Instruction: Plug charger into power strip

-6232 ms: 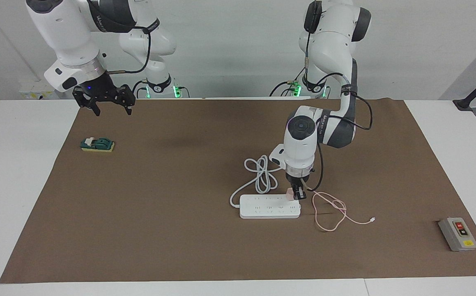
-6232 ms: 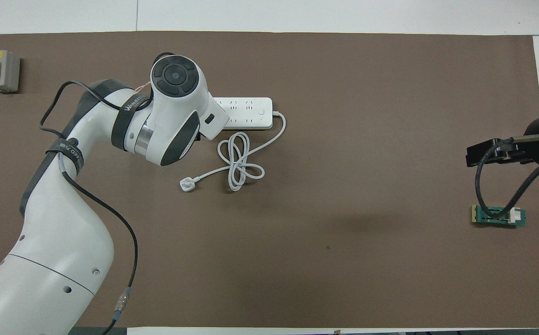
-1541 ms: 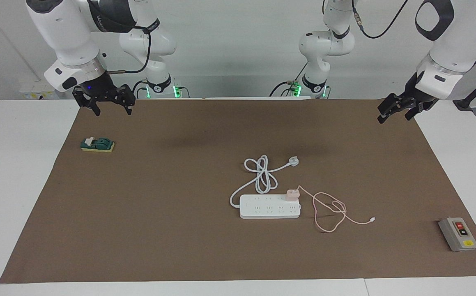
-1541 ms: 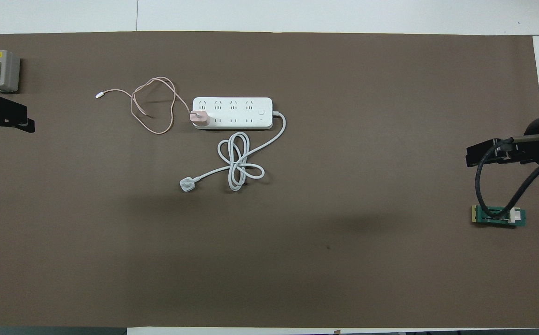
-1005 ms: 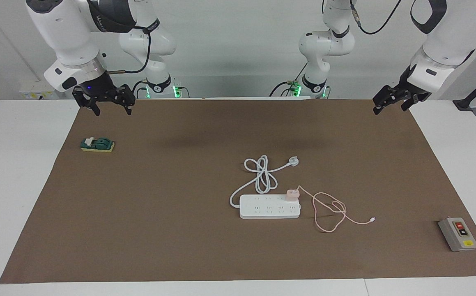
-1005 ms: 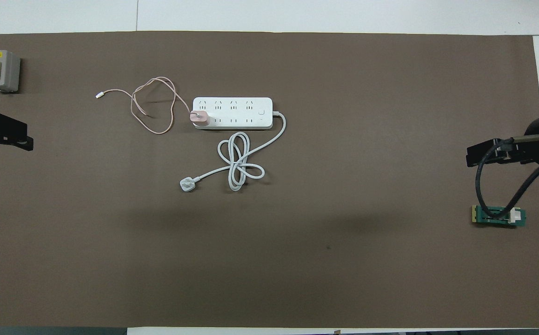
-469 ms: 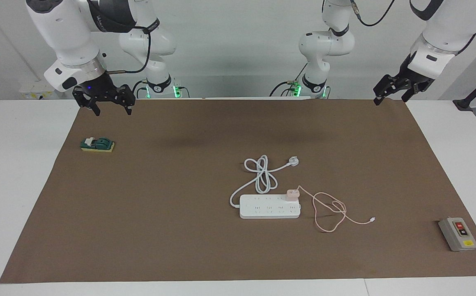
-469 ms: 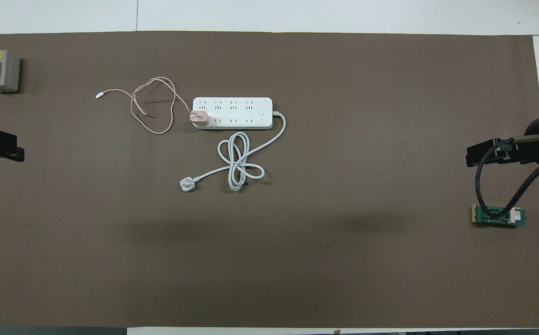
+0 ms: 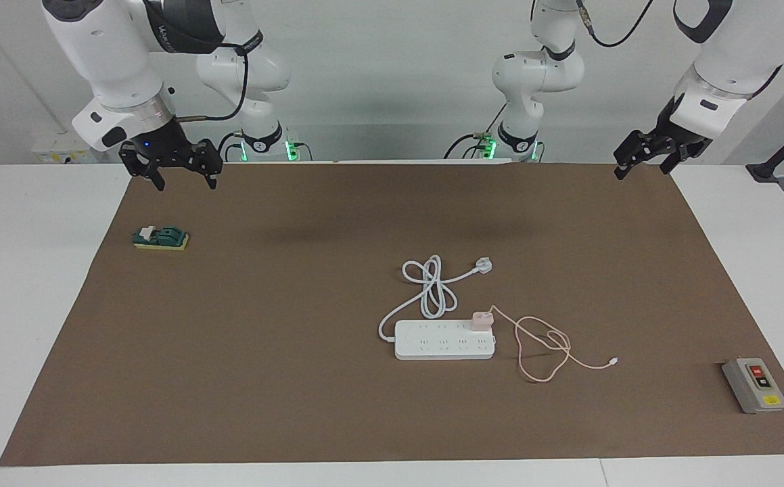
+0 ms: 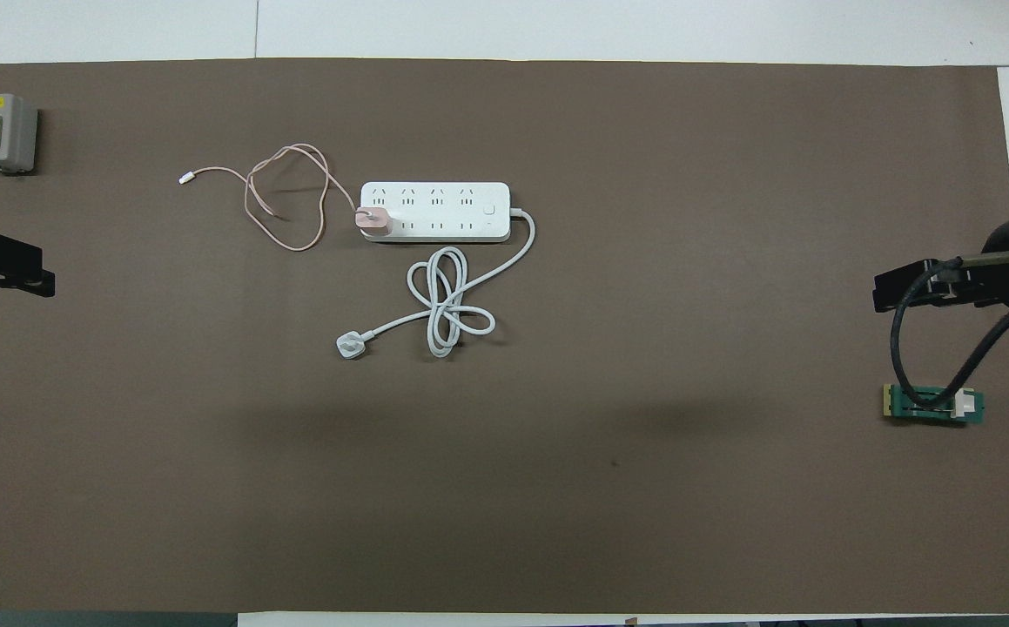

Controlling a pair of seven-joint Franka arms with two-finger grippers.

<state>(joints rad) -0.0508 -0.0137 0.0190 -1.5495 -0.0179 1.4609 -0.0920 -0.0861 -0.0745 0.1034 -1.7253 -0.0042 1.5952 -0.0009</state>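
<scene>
I see the charger (image 9: pixel 481 320) seated in the power strip (image 9: pixel 444 339) at mid-frame; left claw (image 9: pixel 642 159) and right claw (image 9: pixel 182 170), upper corners, both spread apart, empty.

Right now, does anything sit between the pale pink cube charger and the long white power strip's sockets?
Nothing visible does: the pale pink cube charger already sits in the long white power strip, at its end toward the left arm.

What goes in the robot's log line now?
charger: plugged into power strip | left gripper: open, empty | right gripper: open, empty
</scene>
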